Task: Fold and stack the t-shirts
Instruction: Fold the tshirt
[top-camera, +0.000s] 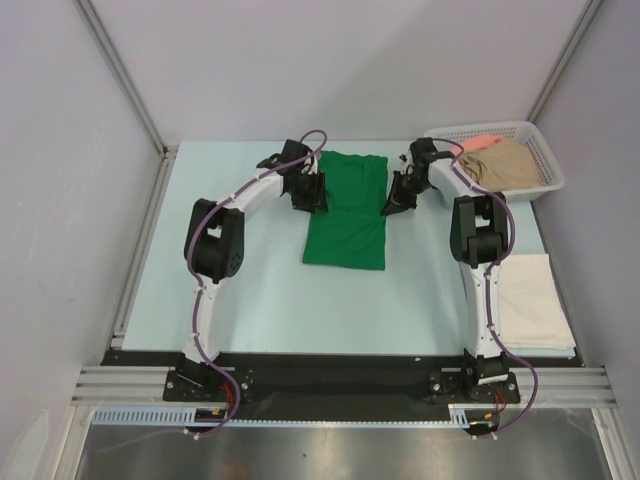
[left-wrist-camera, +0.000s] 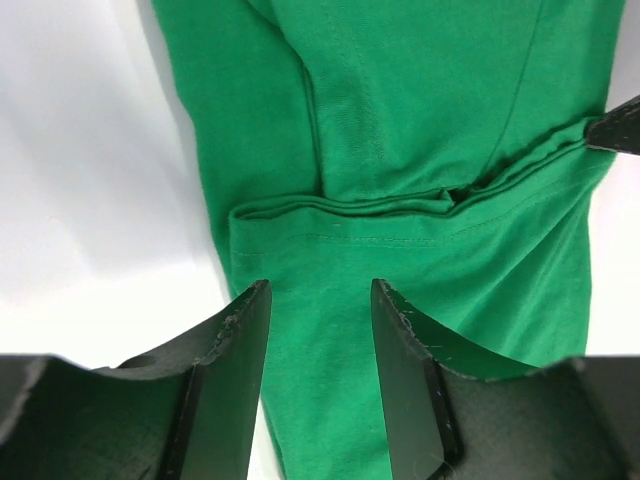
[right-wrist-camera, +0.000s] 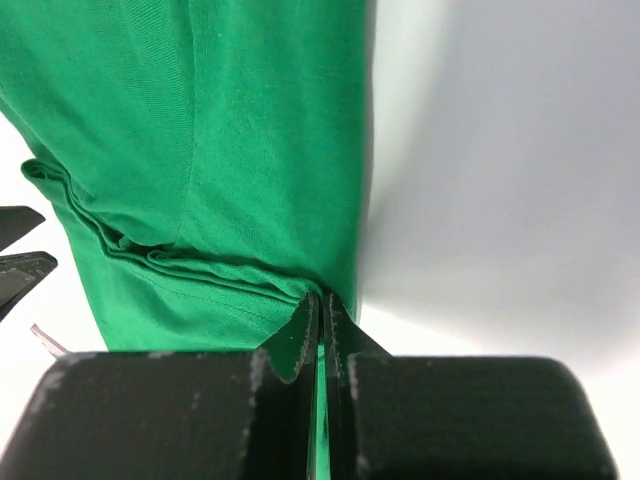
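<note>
The left jaws stand wide over the left edge of the green shirt (top-camera: 348, 215), which lies in the middle of the bench (top-camera: 250, 290), narrowed lengthwise and with its near end folded up to its middle. The right jaws pinch its right edge. Near right, a cream shirt (top-camera: 530, 300) lies folded. Far right, the basket (top-camera: 545, 150) holds a tan shirt (top-camera: 505, 165) and a pink shirt (top-camera: 483, 143). Most work remains, I judge.
</note>
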